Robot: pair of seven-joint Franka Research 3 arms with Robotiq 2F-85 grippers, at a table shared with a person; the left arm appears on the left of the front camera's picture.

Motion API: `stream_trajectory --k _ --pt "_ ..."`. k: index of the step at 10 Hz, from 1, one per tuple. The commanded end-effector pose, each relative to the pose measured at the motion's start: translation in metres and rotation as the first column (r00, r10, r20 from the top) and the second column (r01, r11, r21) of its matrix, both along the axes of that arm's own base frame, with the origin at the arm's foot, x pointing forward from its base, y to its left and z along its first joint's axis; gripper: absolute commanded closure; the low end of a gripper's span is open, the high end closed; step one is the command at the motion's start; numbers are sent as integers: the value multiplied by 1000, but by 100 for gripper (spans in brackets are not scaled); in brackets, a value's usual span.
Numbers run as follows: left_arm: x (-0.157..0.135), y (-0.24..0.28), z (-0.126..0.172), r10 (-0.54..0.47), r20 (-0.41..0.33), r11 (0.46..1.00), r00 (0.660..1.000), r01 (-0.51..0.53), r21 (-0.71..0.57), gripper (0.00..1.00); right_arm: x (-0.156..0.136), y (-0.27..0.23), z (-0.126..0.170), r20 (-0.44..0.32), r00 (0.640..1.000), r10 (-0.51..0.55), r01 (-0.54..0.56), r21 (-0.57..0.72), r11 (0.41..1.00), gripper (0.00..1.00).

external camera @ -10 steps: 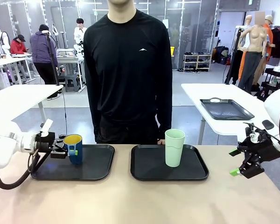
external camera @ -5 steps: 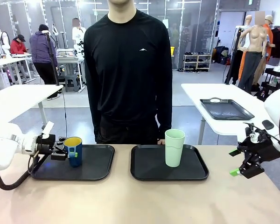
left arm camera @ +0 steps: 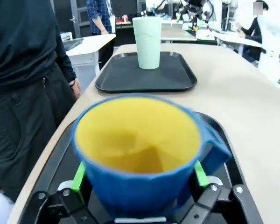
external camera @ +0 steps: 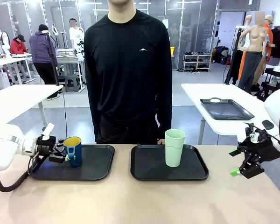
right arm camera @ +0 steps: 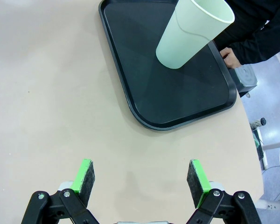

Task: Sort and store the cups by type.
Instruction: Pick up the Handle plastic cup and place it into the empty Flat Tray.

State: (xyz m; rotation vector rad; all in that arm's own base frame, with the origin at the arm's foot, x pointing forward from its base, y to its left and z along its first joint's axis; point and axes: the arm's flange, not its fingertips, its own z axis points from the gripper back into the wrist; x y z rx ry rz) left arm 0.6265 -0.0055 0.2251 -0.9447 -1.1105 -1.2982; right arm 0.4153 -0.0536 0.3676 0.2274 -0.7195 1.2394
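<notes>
Left wrist view: left gripper (left arm camera: 137, 175) stands spread, green pads (left arm camera: 78, 176) flanking the blue mug (left arm camera: 137, 154) on the left tray (external camera: 95, 163); released, as best I can judge. Risk: a pad or finger catching the handle on the way out would tip or drag the mug. Right gripper (right arm camera: 142, 179) open over bare table (right arm camera: 51, 93). Farther off, green tumbler (external camera: 174, 147) upright on the right tray (external camera: 196, 170), person (external camera: 128, 70) behind.
</notes>
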Motion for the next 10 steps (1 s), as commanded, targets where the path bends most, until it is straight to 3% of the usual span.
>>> stream_trajectory --k 1,6,10 --pt "10 6 -4 -28 -30 1000 999 29 5 0 2 0 -1 2 1000 -1 1 0 1000 0" --pt "3 46 4 85 -7 996 996 -85 10 0 2 0 -1 2 1000 -1 1 0 1000 0" --pt "-25 91 15 161 2 987 987 -161 12 0 2 0 -1 2 1000 -1 1 0 1000 0"
